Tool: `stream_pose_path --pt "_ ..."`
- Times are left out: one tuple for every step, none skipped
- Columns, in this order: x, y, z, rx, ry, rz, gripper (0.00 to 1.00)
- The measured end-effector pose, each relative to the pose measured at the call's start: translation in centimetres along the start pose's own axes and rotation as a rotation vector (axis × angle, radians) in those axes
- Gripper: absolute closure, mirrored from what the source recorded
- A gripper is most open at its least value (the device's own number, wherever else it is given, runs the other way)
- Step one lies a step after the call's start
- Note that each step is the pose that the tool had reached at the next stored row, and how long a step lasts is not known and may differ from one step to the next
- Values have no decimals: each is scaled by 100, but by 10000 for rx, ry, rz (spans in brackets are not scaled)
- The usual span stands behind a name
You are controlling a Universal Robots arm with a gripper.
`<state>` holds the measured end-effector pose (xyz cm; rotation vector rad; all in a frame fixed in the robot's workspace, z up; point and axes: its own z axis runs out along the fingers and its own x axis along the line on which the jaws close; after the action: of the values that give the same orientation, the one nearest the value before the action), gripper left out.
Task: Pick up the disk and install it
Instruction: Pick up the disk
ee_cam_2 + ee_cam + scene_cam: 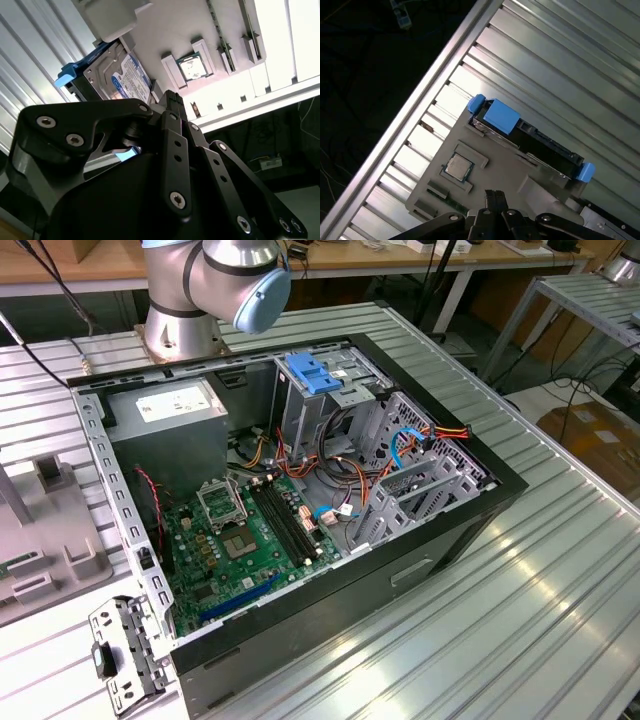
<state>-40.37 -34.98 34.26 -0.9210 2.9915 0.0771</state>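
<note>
The disk [125,77] stands on edge in a slot of a grey holder block [485,175] on the ribbed metal table. Its white and blue label faces the camera in the second wrist view, and blue carrier rails [500,116] frame it at both ends. In the first wrist view the disk [545,145] shows edge-on as a dark bar between the blue rail ends. My black gripper [493,196] hangs over the holder, apart from the disk, with its fingertips [171,97] together and nothing between them.
A processor chip [458,166] lies in a recess of the holder beside the disk. In the exterior view the open computer case [300,490] lies on the table with a blue bracket [315,372] on its drive cage, a grey power supply [170,415] and a green motherboard [240,540]. A loose metal bracket [125,655] lies near it.
</note>
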Motion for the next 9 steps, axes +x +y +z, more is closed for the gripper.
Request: stream_pose_path --pt "0 0 0 -3 5 -112 89" --pt "0 0 0 -5 10 -225 89" --pt "0 0 0 -7 13 -288 89" --pt "0 0 0 -9 16 -357 89" --pt "0 0 0 -11 20 -449 89" --pt "0 0 0 -13 22 -508 89" --pt "0 0 0 -14 25 -574 89" --pt "0 0 0 -17 30 -680 89" --pt "0 0 0 -21 36 -835 89"
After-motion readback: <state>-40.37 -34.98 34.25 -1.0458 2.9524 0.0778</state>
